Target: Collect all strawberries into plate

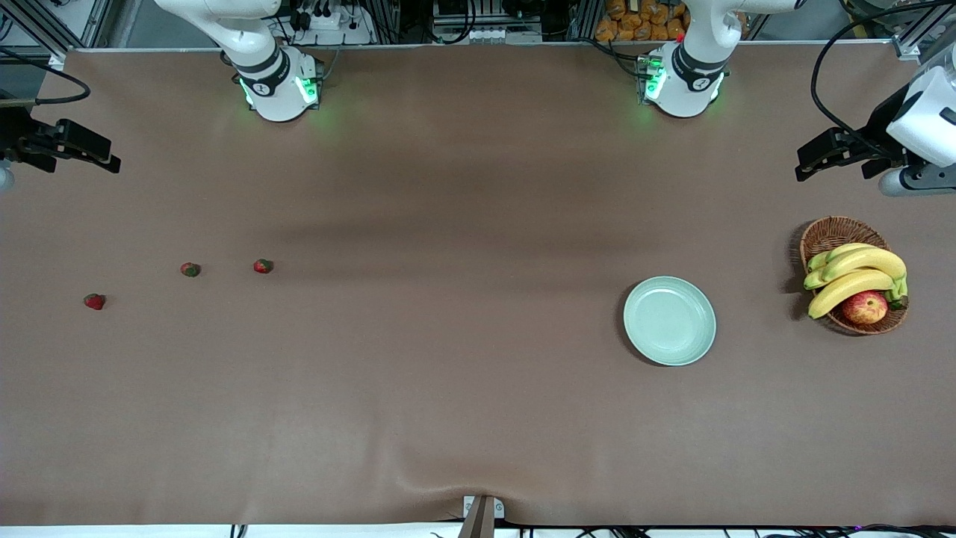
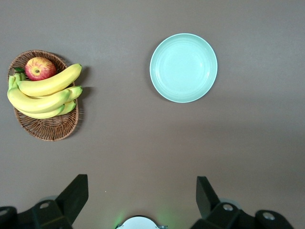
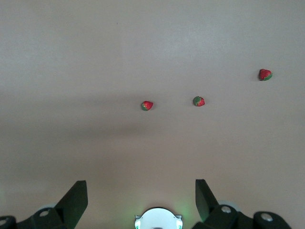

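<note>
Three small red strawberries lie apart on the brown table toward the right arm's end: one (image 1: 263,266) (image 3: 147,105), a second (image 1: 190,269) (image 3: 198,101), and a third (image 1: 95,301) (image 3: 265,74) nearest the table's end. The pale green plate (image 1: 669,320) (image 2: 183,67) lies empty toward the left arm's end. My right gripper (image 1: 78,161) (image 3: 140,185) hangs open and empty, high over the right arm's end of the table. High over the left arm's end, my left gripper (image 1: 833,168) (image 2: 141,183) is open and empty too. Neither gripper touches anything.
A brown wicker basket (image 1: 829,235) (image 2: 47,129) with bananas (image 1: 855,276) (image 2: 45,88) and a red-yellow apple (image 1: 865,307) (image 2: 39,68) stands beside the plate, closer to the table's end. The arm bases (image 1: 278,90) (image 1: 683,86) stand along the back edge.
</note>
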`<action>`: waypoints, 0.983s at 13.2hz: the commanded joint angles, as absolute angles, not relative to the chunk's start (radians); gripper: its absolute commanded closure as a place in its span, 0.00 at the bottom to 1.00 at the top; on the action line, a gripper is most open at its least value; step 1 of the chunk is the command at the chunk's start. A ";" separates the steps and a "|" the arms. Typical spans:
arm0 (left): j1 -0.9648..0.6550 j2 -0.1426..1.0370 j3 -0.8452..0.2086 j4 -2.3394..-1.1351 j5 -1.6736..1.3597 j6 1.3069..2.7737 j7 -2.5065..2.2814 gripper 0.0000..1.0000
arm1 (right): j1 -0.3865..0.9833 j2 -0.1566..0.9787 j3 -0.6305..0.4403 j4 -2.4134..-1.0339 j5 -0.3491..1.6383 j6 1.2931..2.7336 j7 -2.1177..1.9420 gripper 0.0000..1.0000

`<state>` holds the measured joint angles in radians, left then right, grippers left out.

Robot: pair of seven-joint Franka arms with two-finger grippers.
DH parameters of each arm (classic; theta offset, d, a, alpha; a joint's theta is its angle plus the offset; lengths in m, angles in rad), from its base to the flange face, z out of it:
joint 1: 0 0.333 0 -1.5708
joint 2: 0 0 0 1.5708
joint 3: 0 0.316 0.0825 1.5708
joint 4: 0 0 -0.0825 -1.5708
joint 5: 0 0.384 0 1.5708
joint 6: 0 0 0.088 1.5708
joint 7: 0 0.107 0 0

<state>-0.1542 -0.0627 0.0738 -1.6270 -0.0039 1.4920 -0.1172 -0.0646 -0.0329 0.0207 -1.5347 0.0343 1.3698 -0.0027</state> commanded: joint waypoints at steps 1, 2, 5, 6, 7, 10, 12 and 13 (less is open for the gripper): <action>-0.153 -0.048 0.071 -1.603 -0.003 1.492 -0.107 0.00 | -0.080 -0.043 0.035 -1.542 0.048 1.376 0.015 0.00; -0.150 -0.041 0.071 -1.606 -0.003 1.497 -0.107 0.00 | -0.074 -0.043 0.035 -1.545 0.046 1.376 0.017 0.00; -0.155 -0.037 0.071 -1.605 -0.005 1.503 -0.107 0.00 | -0.072 -0.035 0.035 -1.558 0.037 1.382 0.015 0.00; -0.152 -0.035 0.071 -1.606 -0.003 1.503 -0.107 0.00 | -0.072 -0.032 0.035 -1.572 0.035 1.391 0.015 0.00; -0.149 -0.034 0.071 -1.606 -0.005 1.503 -0.107 0.00 | -0.071 -0.032 0.035 -1.606 0.035 1.414 0.015 0.00; -0.152 -0.026 0.071 -1.606 -0.005 1.516 -0.107 0.00 | -0.055 -0.032 0.035 -1.777 0.035 1.550 0.015 0.00; -0.150 -0.021 0.071 -1.609 -0.003 1.516 -0.107 0.00 | -0.055 -0.025 0.034 -1.906 0.034 1.658 0.015 0.00; -0.150 -0.021 0.071 -1.609 -0.003 1.516 -0.106 0.00 | -0.055 -0.005 0.034 -1.945 0.034 1.692 0.014 0.00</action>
<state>-0.1538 -0.0319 0.0726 -1.6254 -0.0039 1.5128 -0.1172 -0.0568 -0.0010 0.0313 -1.8426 0.0348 1.6238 -0.0022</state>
